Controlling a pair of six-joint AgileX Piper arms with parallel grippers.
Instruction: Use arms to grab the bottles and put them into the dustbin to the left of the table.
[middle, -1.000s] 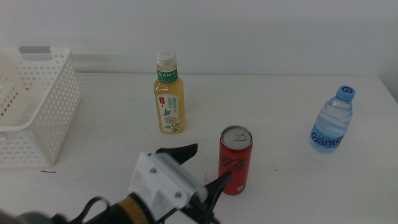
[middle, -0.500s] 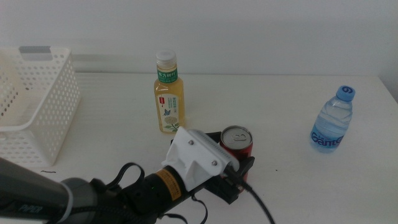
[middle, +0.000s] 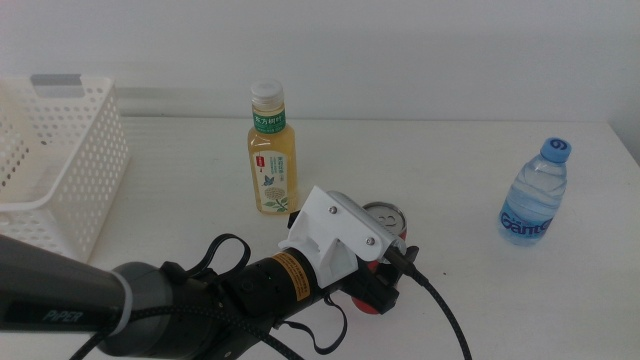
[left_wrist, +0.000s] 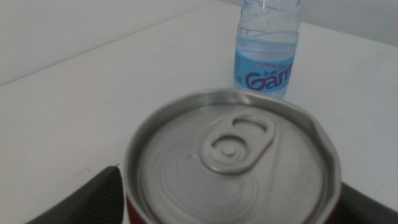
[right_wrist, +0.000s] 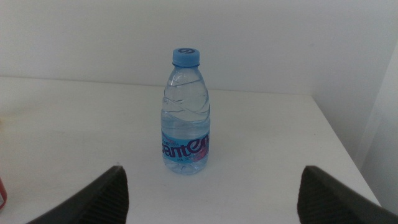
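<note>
While the left hand (middle: 385, 275) is straddling the red can (left_wrist: 233, 165), jaws wide, an off-centre closing risks tipping it on the worktop (middle: 470, 290).

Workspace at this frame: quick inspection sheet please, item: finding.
Surface: white table, a few small dark marks.
Job's things: red can upright, between the left tool's jaws. Tea bottle upright behind it. Water bottle upright near the table's right side. White basket at the table's left edge, nothing seen inside the visible part.
Clutter: nothing seen.
Grippers: left tool around the can, open, not gripping it yet. Right tool open, waiting, facing the water bottle, apart from it; out of the middle view.
Cables: black cable loops from the left tool toward the picture's bottom edge.
Surroundings: plain white wall.
</note>
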